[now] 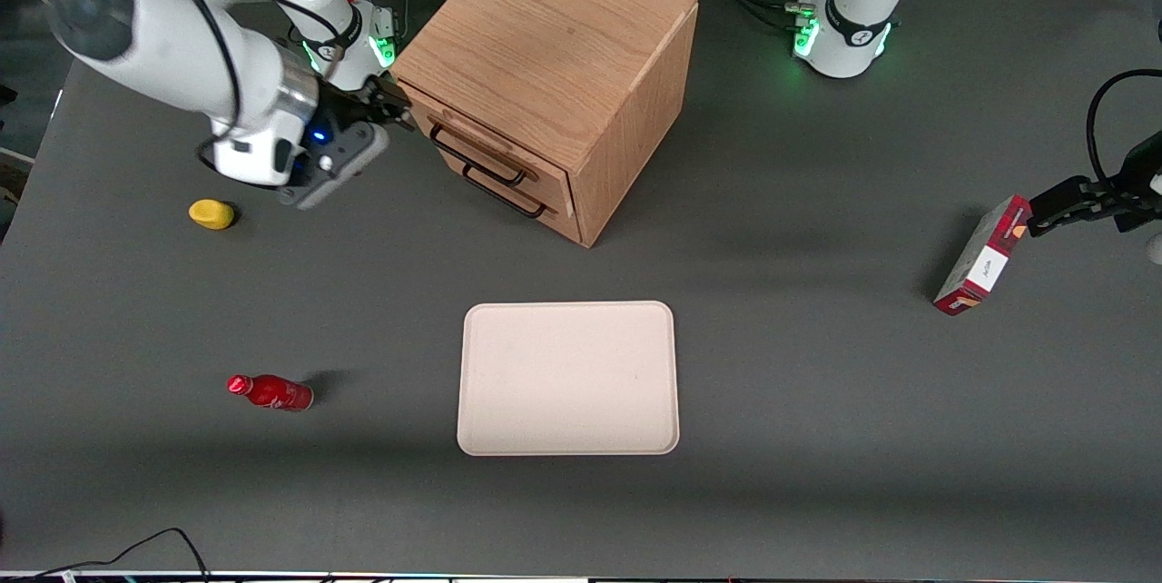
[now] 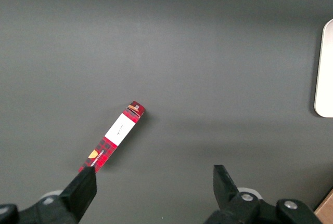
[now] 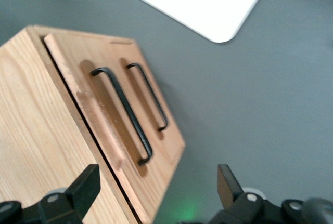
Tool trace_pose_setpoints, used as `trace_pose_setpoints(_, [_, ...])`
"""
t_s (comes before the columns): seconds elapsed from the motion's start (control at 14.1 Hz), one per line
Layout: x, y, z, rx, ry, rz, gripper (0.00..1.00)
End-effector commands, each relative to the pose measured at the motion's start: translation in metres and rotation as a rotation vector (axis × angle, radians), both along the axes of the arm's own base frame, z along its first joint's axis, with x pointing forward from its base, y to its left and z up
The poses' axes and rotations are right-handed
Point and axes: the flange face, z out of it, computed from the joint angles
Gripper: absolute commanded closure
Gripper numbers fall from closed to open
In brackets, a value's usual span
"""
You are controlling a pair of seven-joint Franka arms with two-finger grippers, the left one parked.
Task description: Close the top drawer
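The wooden cabinet (image 1: 554,65) stands on the table, its front turned toward the working arm's end. Its top drawer (image 1: 472,136) is the upper front with a thin black wire handle (image 3: 122,114). This front stands out slightly from the cabinet face, showing a narrow edge strip. The lower drawer front (image 3: 156,125) with its own handle sits flush below it. My right gripper (image 1: 392,104) is open and hovers at the corner of the cabinet's front, well above the top drawer. In the right wrist view the gripper (image 3: 156,193) holds nothing, and the drawer front's end shows between its fingers.
A pale tray (image 1: 567,379) lies nearer the front camera than the cabinet. A yellow object (image 1: 211,213) and a red bottle (image 1: 270,391) lie toward the working arm's end. A red box (image 1: 982,256) stands toward the parked arm's end.
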Motion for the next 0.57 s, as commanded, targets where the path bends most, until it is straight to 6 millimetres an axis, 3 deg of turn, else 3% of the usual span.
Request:
trace_pose_setpoints(0.0, [-0.006, -0.014, 0.066, -0.08, -0.052, -0.19, 0.0])
trace_pose_setpoints(0.14, [-0.01, -0.04, 0.101, -0.145, -0.094, -0.384, 0.0])
trace_pose_setpoints(0.21, [-0.007, -0.056, 0.109, -0.174, -0.117, -0.468, 0.0])
trace_pose_setpoints(0.35, [0.006, -0.097, 0.116, -0.23, -0.154, -0.592, 0.0])
trace_pose_setpoints(0.5, [0.01, -0.121, 0.115, -0.246, -0.154, -0.641, 0.0])
